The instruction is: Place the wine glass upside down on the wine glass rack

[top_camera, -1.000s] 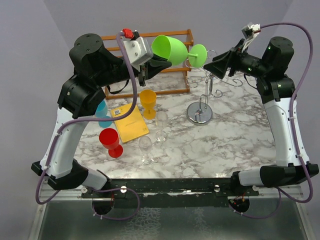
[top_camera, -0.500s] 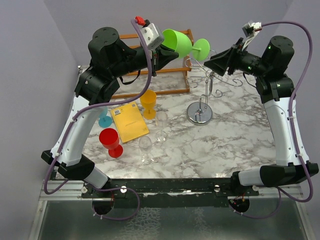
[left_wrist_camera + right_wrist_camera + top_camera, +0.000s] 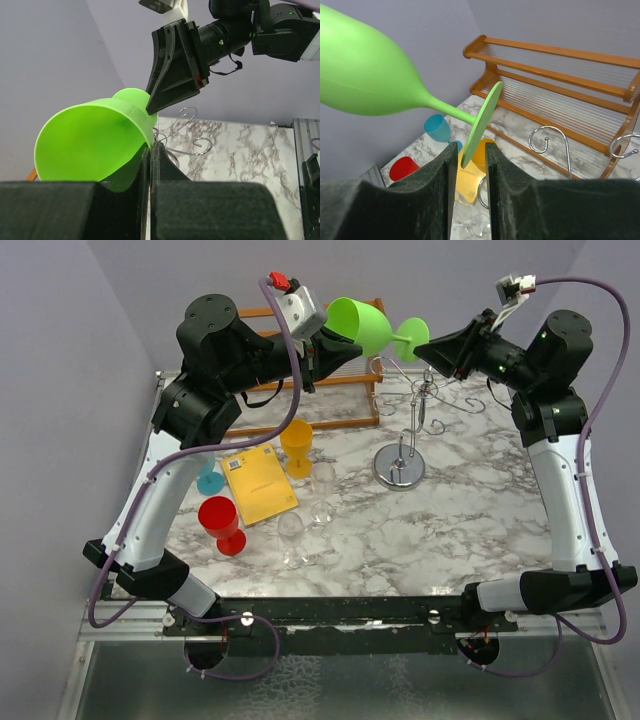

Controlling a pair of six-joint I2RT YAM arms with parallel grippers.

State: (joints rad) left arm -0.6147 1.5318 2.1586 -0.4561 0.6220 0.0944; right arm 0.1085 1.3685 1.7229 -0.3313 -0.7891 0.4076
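A green plastic wine glass [image 3: 360, 325] lies on its side in the air above the back of the table, foot [image 3: 410, 338] pointing right. My left gripper [image 3: 325, 348] is shut on the bowl's rim; in the left wrist view [image 3: 150, 147] the green wall [image 3: 95, 137] is pinched between the pads. My right gripper [image 3: 428, 350] is open, and in the right wrist view [image 3: 470, 150] the glass's foot [image 3: 482, 122] stands edge-on in the gap, with space on both sides. The silver wire wine glass rack [image 3: 400, 468] stands below, its curled arms [image 3: 547, 137] empty.
A brown wooden slatted rack [image 3: 350, 390] stands at the back. On the left half are an orange glass [image 3: 296, 445], a red glass [image 3: 220, 520], a blue glass [image 3: 208, 478], a yellow card [image 3: 258, 485] and two clear glasses [image 3: 322, 490].
My left arm carried the green glass right, bringing its foot between my right gripper's fingers. My right gripper lifted slightly.
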